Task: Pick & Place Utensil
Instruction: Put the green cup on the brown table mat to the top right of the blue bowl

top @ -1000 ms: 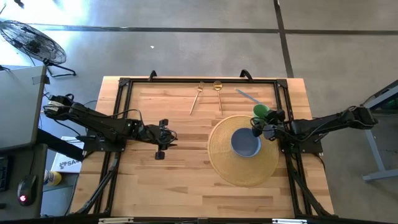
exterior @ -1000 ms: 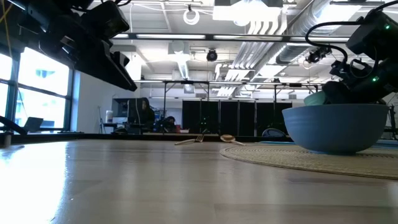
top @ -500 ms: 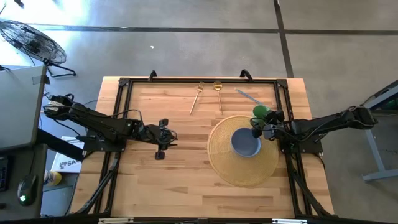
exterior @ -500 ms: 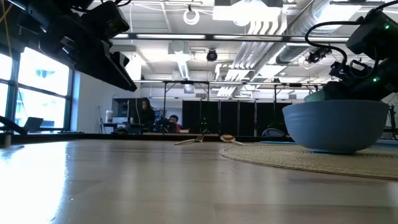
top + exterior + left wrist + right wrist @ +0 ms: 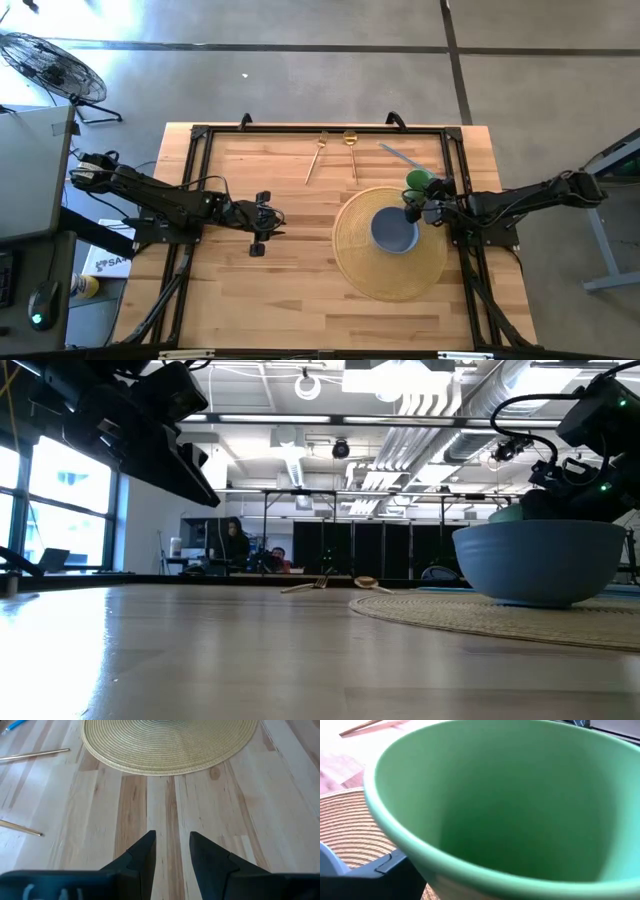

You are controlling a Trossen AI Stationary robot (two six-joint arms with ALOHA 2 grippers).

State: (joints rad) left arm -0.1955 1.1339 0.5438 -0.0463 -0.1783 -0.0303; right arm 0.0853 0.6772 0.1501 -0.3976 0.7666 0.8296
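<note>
- Right end effector (image 5: 420, 200) at the green cup (image 5: 418, 180) beside the blue bowl (image 5: 395, 229) on the woven mat (image 5: 390, 275); fingers spread wide around the cup
- Left end effector (image 5: 172, 851) hovers over bare bench (image 5: 290, 290), fingers part-open, empty
- Utensils: fork (image 5: 317, 156) and spoon (image 5: 351, 152) lie at the bench's far edge

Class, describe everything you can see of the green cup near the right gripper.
The green cup is plain, smooth and matte, perhaps plastic, with a thick rounded rim. It looks empty and tilted, at the far edge of the woven placemat, beside the blue bowl. The right gripper is at it; whether its fingers touch the cup cannot be told.
</note>
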